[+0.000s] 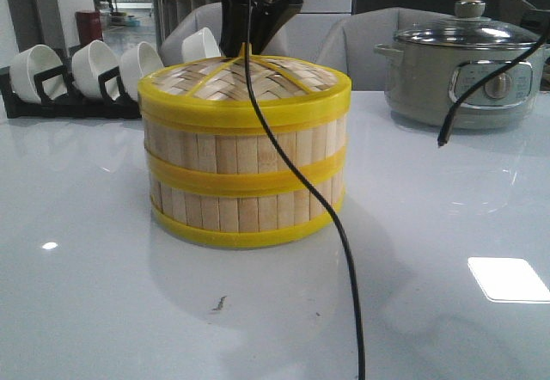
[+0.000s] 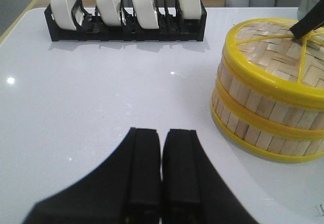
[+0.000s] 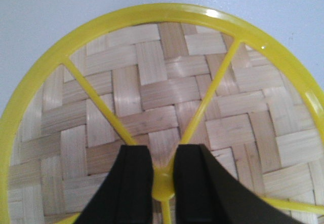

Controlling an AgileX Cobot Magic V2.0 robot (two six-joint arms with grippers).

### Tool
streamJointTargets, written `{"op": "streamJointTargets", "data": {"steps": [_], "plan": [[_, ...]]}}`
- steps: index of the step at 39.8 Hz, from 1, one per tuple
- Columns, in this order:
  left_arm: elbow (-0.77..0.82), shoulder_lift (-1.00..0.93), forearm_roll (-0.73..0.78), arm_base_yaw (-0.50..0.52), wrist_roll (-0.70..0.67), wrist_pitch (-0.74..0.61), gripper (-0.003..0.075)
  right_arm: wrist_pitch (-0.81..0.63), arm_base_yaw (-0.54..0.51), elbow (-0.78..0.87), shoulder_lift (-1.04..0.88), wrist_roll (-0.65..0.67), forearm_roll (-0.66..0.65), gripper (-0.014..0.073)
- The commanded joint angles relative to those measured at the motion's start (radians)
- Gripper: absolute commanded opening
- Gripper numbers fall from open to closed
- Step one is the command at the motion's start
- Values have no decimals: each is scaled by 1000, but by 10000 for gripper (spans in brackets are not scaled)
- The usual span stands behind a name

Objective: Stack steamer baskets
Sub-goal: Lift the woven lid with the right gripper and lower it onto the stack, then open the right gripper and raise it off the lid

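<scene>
Right wrist view — right claw (image 3: pixel 163 183) narrow over the lid (image 3: pixel 167 112) hub, steamer baskets (image 1: pixel 245 182) stacked beneath; left claw (image 2: pixel 162 168) closed nearby.

Left pincer (image 2: pixel 162 171) pressed closed above white counter (image 2: pixel 101 97). Stacked steamer baskets (image 2: pixel 271 112) under woven lid (image 2: pixel 276 49) nearby; beyond, white bowls (image 2: pixel 109 1) in black rack (image 2: pixel 126 29).

Glossy white table (image 1: pixel 103 294), grey chairs (image 1: pixel 361 45)

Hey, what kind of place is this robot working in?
Probably a kitchen-style test setup: a white table with stacked bamboo steamer baskets, white bowls in a black rack, and a grey electric pot.
</scene>
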Motion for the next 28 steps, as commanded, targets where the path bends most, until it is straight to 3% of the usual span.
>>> {"op": "streamJointTargets", "data": {"steps": [1,8,28], "plan": [[-29,3,-9,-8,3,-92,87,-26,-2,-35,-68,-13,-2,199],[-29,3,-9,-8,3,-92,87,-47,-2,-35,-68,-13,-2,357],[-29,3,-9,-8,3,-92,87,-101,-16,-35,-134,-13,-2,356]]}}
